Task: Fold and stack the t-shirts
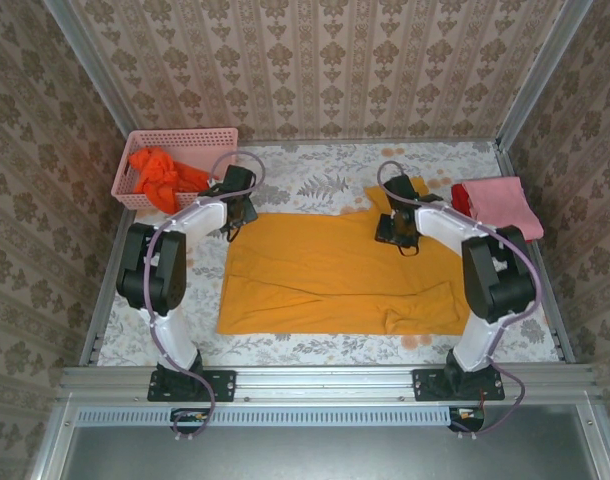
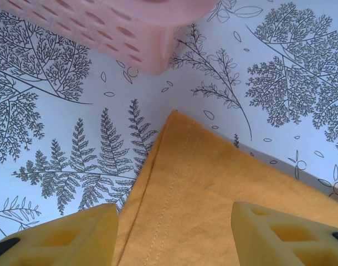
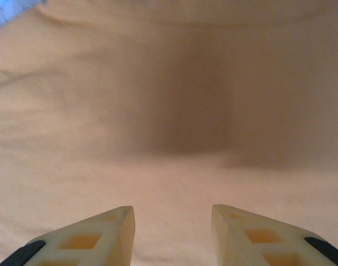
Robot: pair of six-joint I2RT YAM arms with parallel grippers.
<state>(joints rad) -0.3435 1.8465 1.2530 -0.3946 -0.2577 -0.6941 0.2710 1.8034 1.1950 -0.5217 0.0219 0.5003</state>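
Hovering left gripper [image 2: 174, 241]: jaws parted to a middling gap, nothing between them; it hangs just above the far left corner of the yellow t-shirt [image 1: 335, 275], and that corner shows in the gap between the fingers [image 2: 63, 235]
Right gripper [image 3: 173, 235]: jaws apart by a smaller gap, no cloth visibly pinched; it sits low over the yellow cloth near the shirt's far right part; the cloth below it is blurred
Yellow t-shirt: spread flat in the middle of the table [image 1: 325, 170], between the two arms; its stitched hem corner points toward the basket; a sleeve sticks out past the far edge by the right gripper; a long crease runs along the near side
Basket [image 1: 180, 138]: pink lattice, at the table's far left corner; near the shirt corner but apart from it
Orange-red t-shirt [image 1: 160, 175]: crumpled inside the basket
Pink t-shirt [image 1: 500, 205]: folded, at the far right edge of the table
Red t-shirt [image 1: 462, 198]: touching the pink one's left side, mostly hidden
Table: covered in a leaf print
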